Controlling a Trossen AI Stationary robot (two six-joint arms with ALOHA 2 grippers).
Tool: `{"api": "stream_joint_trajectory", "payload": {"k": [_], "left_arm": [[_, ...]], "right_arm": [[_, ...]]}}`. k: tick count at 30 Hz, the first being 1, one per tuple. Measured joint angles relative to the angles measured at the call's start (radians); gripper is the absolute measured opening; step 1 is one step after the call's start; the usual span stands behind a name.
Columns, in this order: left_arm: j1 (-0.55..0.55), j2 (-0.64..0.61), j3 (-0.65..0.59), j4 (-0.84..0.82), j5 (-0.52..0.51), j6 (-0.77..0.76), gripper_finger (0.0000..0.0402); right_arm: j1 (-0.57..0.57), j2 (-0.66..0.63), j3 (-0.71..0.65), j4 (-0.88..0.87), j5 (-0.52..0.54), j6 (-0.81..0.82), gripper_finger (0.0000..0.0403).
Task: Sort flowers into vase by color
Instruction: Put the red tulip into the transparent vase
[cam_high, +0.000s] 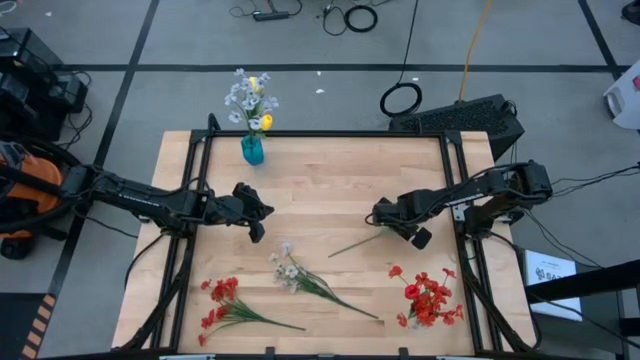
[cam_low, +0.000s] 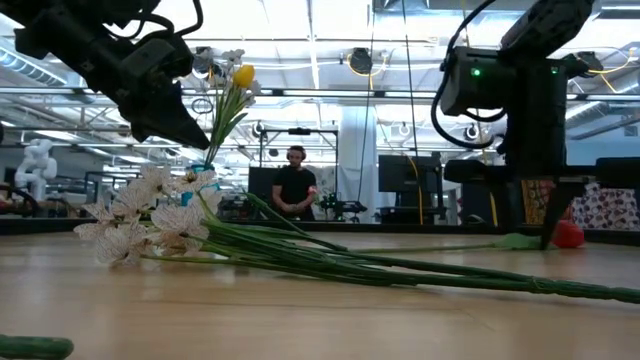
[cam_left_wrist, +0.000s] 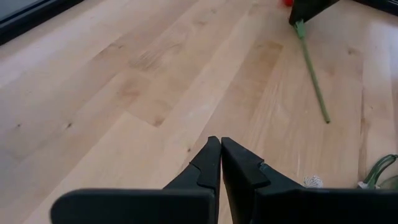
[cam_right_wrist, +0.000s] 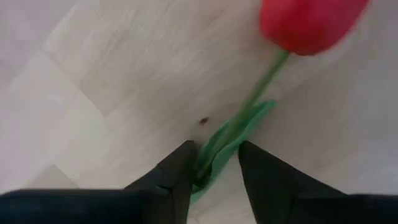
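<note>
Your right gripper (cam_right_wrist: 214, 171) is low over the pale wooden table (cam_high: 340, 180), on its right half, and its two dark fingers stand apart with the leaf and thin green stem of a red tulip (cam_right_wrist: 308, 22) between them; they straddle it, but I cannot say that they press it yet. The stem lies flat on the wood, and its long axis runs from the gripper toward the table's middle, slanting a little toward the near edge, with the red head on the gripper's far side. So the right arm is clearly the nearer one for this flower, and I judge the coming move must close across the stem, not along it. Your left gripper (cam_left_wrist: 221, 163) hovers over the left half with its fingers pressed together, holding nothing. The small teal-blue translucent vase (cam_high: 252, 150) stands at the far edge, left of centre, well apart from the right gripper, and already carries white blossoms and a yellow tulip. A sprig of small white flowers (cam_high: 290, 268) lies near the front middle, one red spray (cam_high: 220, 300) at the front left, and another red cluster (cam_high: 430, 298) at the front right. I can read no label or writing.
</note>
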Motion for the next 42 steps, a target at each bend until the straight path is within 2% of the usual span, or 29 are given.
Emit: {"api": "stream_joint_trajectory", "payload": {"k": [7, 10, 12, 13, 16, 21, 29, 36, 39, 42], "left_arm": [[0.0, 0.0, 0.0, 0.0, 0.0, -0.006, 0.002], [0.0, 0.0, 0.0, 0.001, 0.0, -0.006, 0.002], [0.0, 0.0, 0.0, 0.001, 0.0, -0.006, 0.002], [0.0, 0.0, 0.0, 0.001, 0.0, -0.006, 0.002], [0.0, 0.0, 0.0, 0.001, 0.0, -0.006, 0.002], [0.0, 0.0, 0.0, 0.004, 0.009, -0.007, 0.002], [-0.005, 0.0, 0.0, 0.088, 0.059, -0.06, 0.002], [-0.04, 0.0, 0.0, 0.098, 0.06, -0.086, 0.002], [-0.056, 0.0, 0.0, 0.097, 0.06, -0.087, 0.002], [-0.068, 0.0, 0.0, 0.097, 0.06, -0.086, 0.002]], "right_arm": [[0.002, -0.006, -0.004, -0.01, 0.07, -0.212, 0.0013], [0.004, -0.018, -0.008, 0.011, 0.147, -0.308, 0.0013], [-0.001, -0.026, -0.011, 0.024, 0.253, -0.447, 0.0011], [-0.006, -0.035, -0.011, 0.028, 0.274, -0.529, 0.0008], [0.0, -0.087, -0.01, 0.031, 0.242, -0.778, 0.0003], [0.016, -0.212, -0.01, 0.028, 0.233, -1.039, 0.0003], [0.053, -0.529, -0.009, 0.027, 0.397, -1.207, 0.0001], [0.149, -0.862, -0.002, 0.018, 0.397, -1.291, 0.0001], [0.211, -0.941, 0.055, -0.04, 0.395, -1.324, 0.0], [0.268, -0.955, 0.162, -0.14, 0.418, -1.374, 0.0]]}}
